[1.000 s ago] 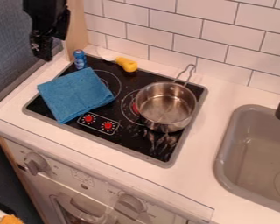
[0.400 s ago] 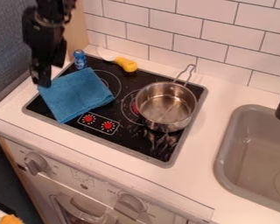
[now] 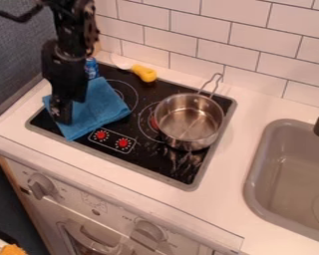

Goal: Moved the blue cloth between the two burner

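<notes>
While our gripper (image 3: pixel 63 118) hangs at the stovetop's (image 3: pixel 159 162) nine o'clock, over the flat, squarish blue cloth (image 3: pixel 103 110), its jaws are open and hold nothing.

We hold our black arm (image 3: pixel 74 27) nearly upright beyond and above the blue cloth (image 3: pixel 103 107), with our gripper (image 3: pixel 62 119) pointing down over the cloth's left part in the view; whether we touch it, we cannot tell.

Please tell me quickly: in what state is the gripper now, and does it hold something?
Gripper: at the left part of the blue cloth; it is open and not gripping the cloth.
</notes>
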You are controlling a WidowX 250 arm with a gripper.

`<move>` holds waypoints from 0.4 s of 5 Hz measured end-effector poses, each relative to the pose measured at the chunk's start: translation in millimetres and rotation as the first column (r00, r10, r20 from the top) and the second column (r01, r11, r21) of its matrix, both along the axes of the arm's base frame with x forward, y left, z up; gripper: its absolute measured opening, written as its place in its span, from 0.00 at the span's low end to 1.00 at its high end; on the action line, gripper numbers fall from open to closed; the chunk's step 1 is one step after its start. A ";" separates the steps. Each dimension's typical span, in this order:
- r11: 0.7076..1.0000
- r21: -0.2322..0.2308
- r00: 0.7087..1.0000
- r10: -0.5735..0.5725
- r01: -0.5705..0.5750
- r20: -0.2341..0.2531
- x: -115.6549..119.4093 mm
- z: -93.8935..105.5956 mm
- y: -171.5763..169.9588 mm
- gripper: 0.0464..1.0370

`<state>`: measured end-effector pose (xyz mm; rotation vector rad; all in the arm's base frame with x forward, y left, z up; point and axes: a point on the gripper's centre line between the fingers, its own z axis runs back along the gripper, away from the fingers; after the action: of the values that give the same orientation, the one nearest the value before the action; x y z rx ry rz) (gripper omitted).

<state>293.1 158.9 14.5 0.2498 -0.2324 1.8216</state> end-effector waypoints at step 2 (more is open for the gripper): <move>1.000 -0.008 1.000 -0.007 0.007 -0.004 6.2 -6.4 -9.3 0.96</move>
<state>299.3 149.6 8.0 0.2468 -0.2231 1.8151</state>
